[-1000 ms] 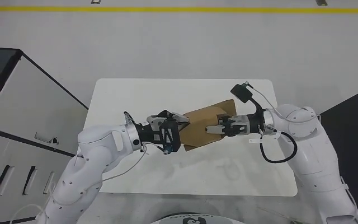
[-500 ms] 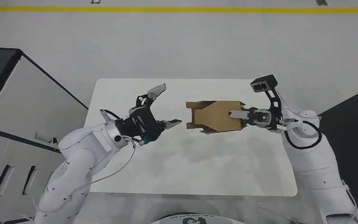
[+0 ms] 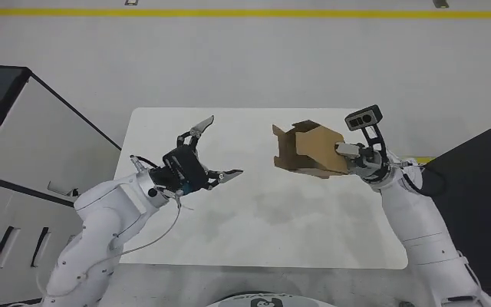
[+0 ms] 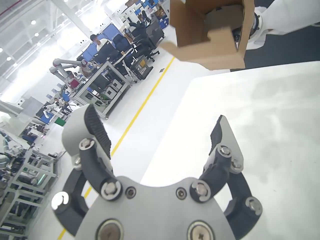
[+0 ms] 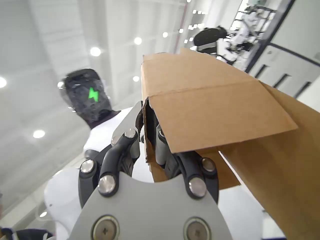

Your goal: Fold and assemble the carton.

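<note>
A brown cardboard carton [image 3: 311, 150] hangs above the right side of the white table [image 3: 261, 222], opened into a box shape with loose flaps at its left end. My right gripper [image 3: 347, 150] is shut on the carton's right-hand wall; in the right wrist view the carton [image 5: 212, 116] has its edge pinched at the right gripper [image 5: 148, 121]. My left gripper [image 3: 217, 148] is open over the table's left half, well apart from the carton. In the left wrist view the left gripper [image 4: 160, 126] holds nothing and the carton [image 4: 212, 26] floats far ahead.
A dark cabinet [image 3: 31, 153] stands left of the table. A yellow floor line [image 3: 245, 12] runs along the back. Bare table surface lies between the two arms and toward the front edge.
The left gripper let go of the carton, opened and drew back to the left. The right gripper carried the carton up and to the right, and it went from flat to box-shaped.
</note>
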Robot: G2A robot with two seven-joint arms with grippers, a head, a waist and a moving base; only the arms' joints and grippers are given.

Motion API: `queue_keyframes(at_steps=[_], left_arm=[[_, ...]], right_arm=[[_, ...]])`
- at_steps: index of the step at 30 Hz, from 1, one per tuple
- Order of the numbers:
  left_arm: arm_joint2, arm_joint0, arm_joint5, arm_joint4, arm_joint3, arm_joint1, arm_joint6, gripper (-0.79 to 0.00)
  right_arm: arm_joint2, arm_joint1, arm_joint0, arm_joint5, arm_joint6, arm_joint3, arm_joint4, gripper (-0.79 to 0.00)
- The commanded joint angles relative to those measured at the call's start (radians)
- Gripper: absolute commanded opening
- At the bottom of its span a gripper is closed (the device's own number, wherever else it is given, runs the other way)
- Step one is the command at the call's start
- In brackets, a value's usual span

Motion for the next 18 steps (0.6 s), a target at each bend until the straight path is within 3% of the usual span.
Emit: queue_keyframes(at_steps=[1, 7, 14, 18], left_arm=[[-0.016, 0.015, -0.003, -0.066, 0.016, 0.000, 0.030, 0.000], [-0.055, 0.053, -0.046, -0.280, 0.058, 0.000, 0.075, 0.000], [-0.064, 0.048, -0.060, -0.268, 0.050, 0.002, 0.063, 0.000], [-0.068, 0.049, -0.064, -0.272, 0.062, 0.003, 0.075, 0.000]], right_arm=[[-0.023, -0.010, 0.012, 0.045, 0.042, 0.028, 0.116, -0.785], [-0.104, -0.041, 0.066, 0.149, 0.055, 0.065, 0.264, -0.785], [-0.104, -0.041, 0.066, 0.149, 0.055, 0.065, 0.264, -0.785], [-0.139, -0.054, 0.051, 0.220, 0.034, 0.051, 0.324, -0.785]])
